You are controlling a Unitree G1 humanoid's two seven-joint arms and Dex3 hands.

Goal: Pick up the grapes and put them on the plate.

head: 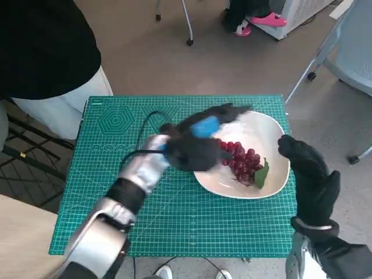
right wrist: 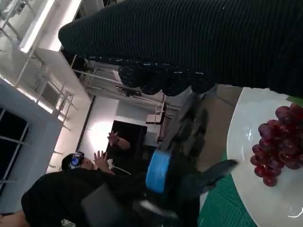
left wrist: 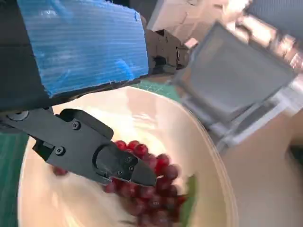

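On the mat: I see the plate (head: pixel 273 125) sitting toward the far right of the green mat (head: pixel 174 221), with the grapes (head: pixel 243 163) already lying inside it, leaf (head: pixel 261 173) on the near side.

Grapes: resting on the plate, by the look of it set down; nothing lifts them, so I judge the placing done or nearly so.

Left hand (head: pixel 197 142): it hovers over the plate's left rim, blurred in the head view. From its wrist camera, one dark finger (left wrist: pixel 94 153) reaches across just above the grapes (left wrist: pixel 147 182), with white plate (left wrist: pixel 156 118) showing round it. I see no berry pinched, so I read it as released, fingers apart, though the blur leaves some doubt.

Why it sits there: my guess is that it hangs low over the bunch because that is where a release would happen; a straight lift clear would avoid dragging the fruit.

Right hand (head: pixel 311 174): gloved, just beside the plate's right edge, grasping nothing, fingers together and curled. I take it as parked out of the way.

Right wrist camera: glove (right wrist: pixel 199 42) across the top, grapes (right wrist: pixel 277 144) on the plate (right wrist: pixel 246 156), and a person (right wrist: pixel 61 194) seated beyond.

Risk: a finger snagging the stem on withdrawal.
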